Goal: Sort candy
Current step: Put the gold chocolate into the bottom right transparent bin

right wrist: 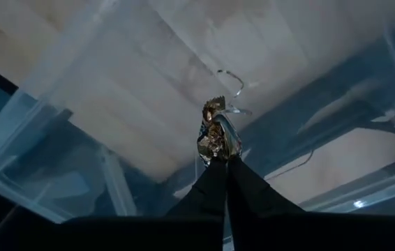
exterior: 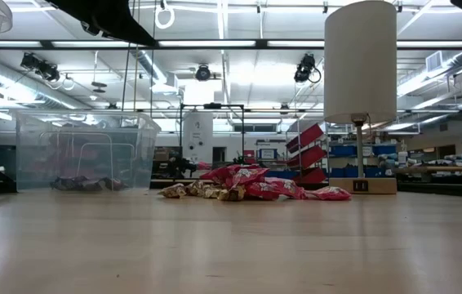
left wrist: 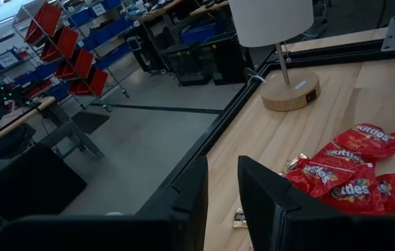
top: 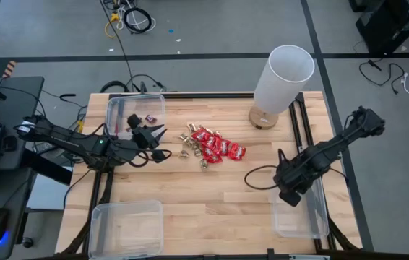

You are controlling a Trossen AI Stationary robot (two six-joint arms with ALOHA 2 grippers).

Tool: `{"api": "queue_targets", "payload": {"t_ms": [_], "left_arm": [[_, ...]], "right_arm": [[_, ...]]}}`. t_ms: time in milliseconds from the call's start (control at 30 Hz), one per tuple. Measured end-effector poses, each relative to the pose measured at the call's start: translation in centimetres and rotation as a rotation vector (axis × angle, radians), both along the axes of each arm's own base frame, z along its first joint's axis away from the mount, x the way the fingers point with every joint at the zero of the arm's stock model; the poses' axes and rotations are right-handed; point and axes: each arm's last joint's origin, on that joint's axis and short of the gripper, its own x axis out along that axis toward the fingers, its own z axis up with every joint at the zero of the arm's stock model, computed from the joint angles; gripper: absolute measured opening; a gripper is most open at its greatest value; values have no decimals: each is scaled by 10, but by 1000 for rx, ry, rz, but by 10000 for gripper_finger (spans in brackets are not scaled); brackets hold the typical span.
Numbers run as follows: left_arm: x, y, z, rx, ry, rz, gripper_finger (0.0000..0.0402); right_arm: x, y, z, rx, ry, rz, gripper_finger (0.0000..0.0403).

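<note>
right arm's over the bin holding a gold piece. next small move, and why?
Probably open the right claw and drop. It is shut on a gold-foil candy, with the clear bin at the table's right edge directly beneath, so the piece should land inside. The left claw waits by the far-left bin.

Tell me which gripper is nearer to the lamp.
Right, I'd judge, but only narrowly. The right gripper is over the clear bin at the table's right edge, holding a gold candy. The left gripper is across the candy pile from the lamp.
</note>
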Motion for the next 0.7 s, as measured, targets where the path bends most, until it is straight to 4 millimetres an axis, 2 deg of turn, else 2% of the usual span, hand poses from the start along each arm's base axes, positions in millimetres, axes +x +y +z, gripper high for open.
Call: {"api": "queue_targets", "payload": {"t_ms": [200, 467, 600, 700], "left_arm": [[0, 0, 0, 0, 0, 0, 82], [0, 0, 0, 0, 0, -1, 82], [0, 0, 0, -2, -1, -1, 82], [0, 0, 0, -3, -2, 0, 82]], "right_arm": [[7, 7, -9, -34, 30, 18, 21], [10, 6, -11, -82, -2, 42, 72], [14, 6, -1, -131, -87, 52, 86], [20, 3, 15, -231, -226, 65, 85]]}}
